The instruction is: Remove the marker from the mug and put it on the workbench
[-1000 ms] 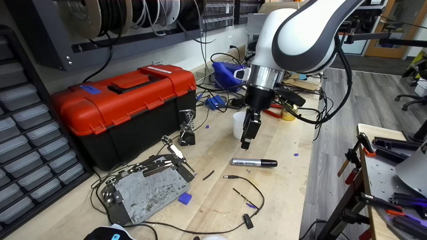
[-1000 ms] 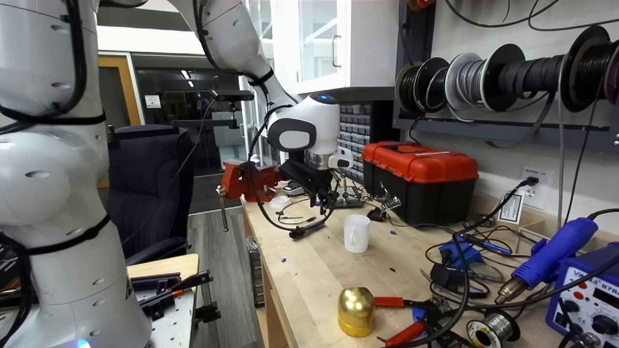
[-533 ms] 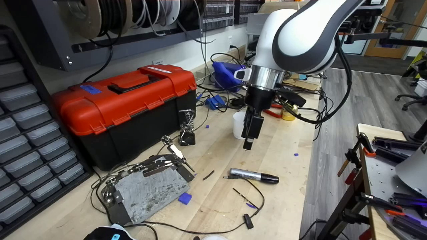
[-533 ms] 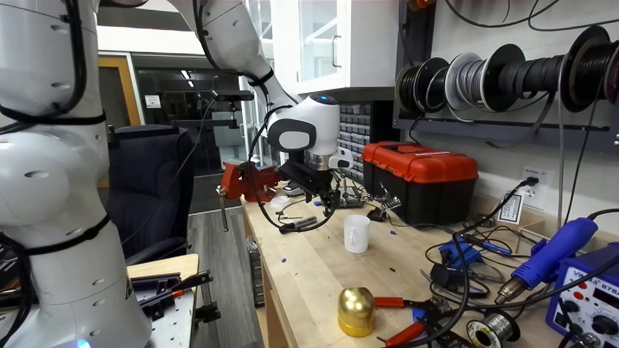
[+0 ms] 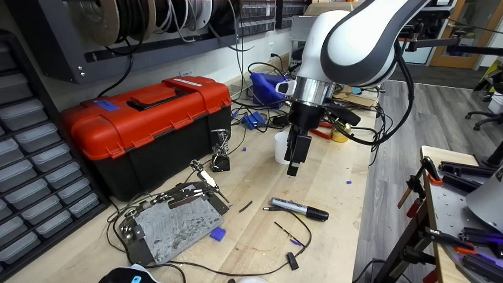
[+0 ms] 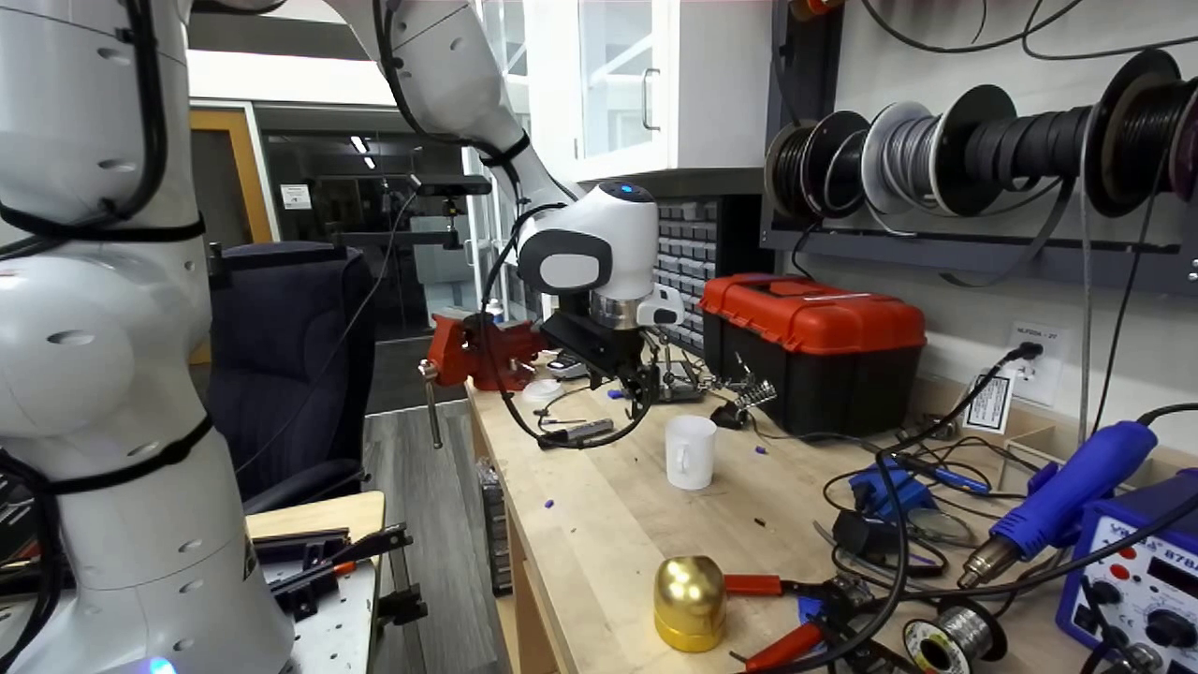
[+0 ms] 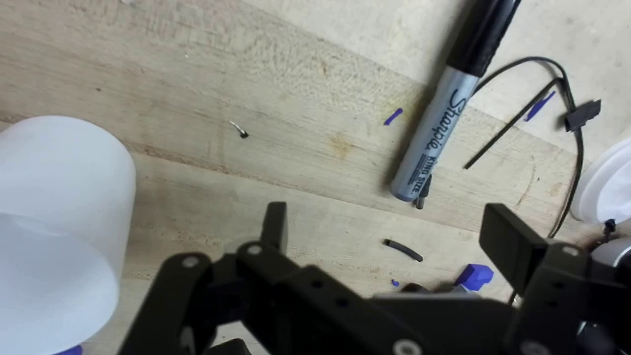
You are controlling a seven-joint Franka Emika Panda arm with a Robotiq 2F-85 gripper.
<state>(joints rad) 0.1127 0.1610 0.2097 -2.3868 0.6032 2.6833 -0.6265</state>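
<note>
The marker (image 5: pixel 300 208), with a grey barrel and black cap, lies flat on the workbench (image 5: pixel 330 243). In the wrist view the marker (image 7: pixel 436 128) rests over a thin black cable, its barrel end at the cable's plug. Empty and wide apart, the fingers of my gripper (image 7: pixel 389 222) hang above the bench, and in an exterior view the gripper (image 5: pixel 294 167) is up between mug and marker. The white mug (image 6: pixel 691 454) stands upright on the bench, its handle showing; part of the mug (image 7: pixel 64 187) fills the left of the wrist view.
A red and black toolbox (image 5: pixel 157 118) sits along the wall. A metal plate with clamp arms (image 5: pixel 177 224) lies before it. A gold dome (image 6: pixel 690 604), red-handled pliers (image 6: pixel 791 646) and a blue hot-air tool (image 6: pixel 1067 496) with cables crowd the far end from it.
My gripper has opened. The marker, a second ago just below the fingertips, has dropped onto the bench and swung slightly, its capped end lower in an exterior view. The mug has stayed put.
</note>
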